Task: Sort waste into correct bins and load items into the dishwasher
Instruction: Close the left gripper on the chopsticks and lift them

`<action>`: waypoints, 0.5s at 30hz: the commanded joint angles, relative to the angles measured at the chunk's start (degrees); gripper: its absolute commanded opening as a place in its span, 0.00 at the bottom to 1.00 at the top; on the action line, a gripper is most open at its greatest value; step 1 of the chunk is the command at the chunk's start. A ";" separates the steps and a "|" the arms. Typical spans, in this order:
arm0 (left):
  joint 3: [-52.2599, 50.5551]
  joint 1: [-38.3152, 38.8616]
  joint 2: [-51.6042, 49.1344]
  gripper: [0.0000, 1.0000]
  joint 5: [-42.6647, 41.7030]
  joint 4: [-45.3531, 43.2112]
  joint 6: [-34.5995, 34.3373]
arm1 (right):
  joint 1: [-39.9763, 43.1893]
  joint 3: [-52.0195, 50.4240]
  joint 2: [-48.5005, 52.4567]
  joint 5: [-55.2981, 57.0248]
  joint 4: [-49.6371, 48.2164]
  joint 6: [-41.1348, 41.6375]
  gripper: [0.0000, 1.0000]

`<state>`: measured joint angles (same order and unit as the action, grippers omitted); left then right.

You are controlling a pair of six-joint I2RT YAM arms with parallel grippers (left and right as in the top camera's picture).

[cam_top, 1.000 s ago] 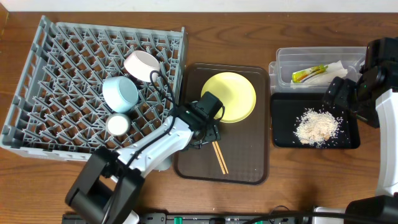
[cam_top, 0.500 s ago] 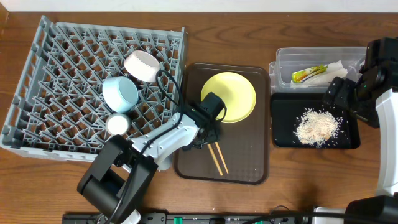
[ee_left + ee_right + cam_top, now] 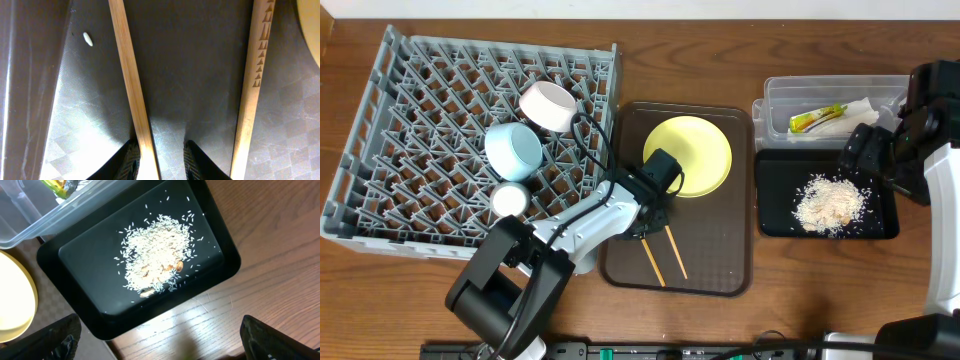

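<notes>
Two wooden chopsticks (image 3: 652, 262) lie splayed on the brown serving tray (image 3: 720, 250), below the pale-yellow plate (image 3: 690, 152). My left gripper (image 3: 160, 152) is low over the tray with its jaws narrowed around one chopstick (image 3: 130, 75); the left pad touches it and a gap shows at the right pad. The other chopstick (image 3: 255, 75) lies outside the jaws. My right gripper (image 3: 167, 345) hangs wide open and empty by the black tray (image 3: 85, 265) holding the rice crumbs (image 3: 157, 250). The wrapper (image 3: 817, 118) and white paper (image 3: 860, 110) lie in the clear tub (image 3: 800, 95).
The grey dish rack (image 3: 420, 120) fills the left side and holds a light-blue bowl (image 3: 512, 150), a white bowl (image 3: 548, 106) and a small white cup (image 3: 508, 200). One stray rice grain (image 3: 87, 38) lies on the serving tray.
The left jaws have narrowed around one chopstick. That chopstick has swung away from its partner, so the pair now lies splayed. The right arm has not moved.
</notes>
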<state>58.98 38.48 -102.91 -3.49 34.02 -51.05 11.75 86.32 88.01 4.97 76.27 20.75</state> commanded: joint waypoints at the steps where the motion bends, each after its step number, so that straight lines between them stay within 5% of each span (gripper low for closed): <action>1: -0.92 0.24 -2.45 0.33 -0.15 -0.07 -0.13 | 0.24 0.94 -1.11 0.59 0.04 -0.68 0.99; 6: -1.77 0.24 -2.82 0.33 -0.11 -0.26 -0.31 | 0.24 0.94 -1.11 0.57 0.04 -0.66 0.99; 12: -1.75 0.22 -2.80 0.14 -0.11 -1.16 -0.28 | 0.24 0.94 -1.11 0.55 0.09 -0.68 0.99; 15: -1.57 0.11 -2.73 0.12 0.22 -1.60 0.17 | 0.24 0.94 -1.11 0.55 0.09 -0.66 0.99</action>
<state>58.94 38.48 -103.15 -3.49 32.75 -51.20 11.75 86.32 88.01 4.97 76.29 20.53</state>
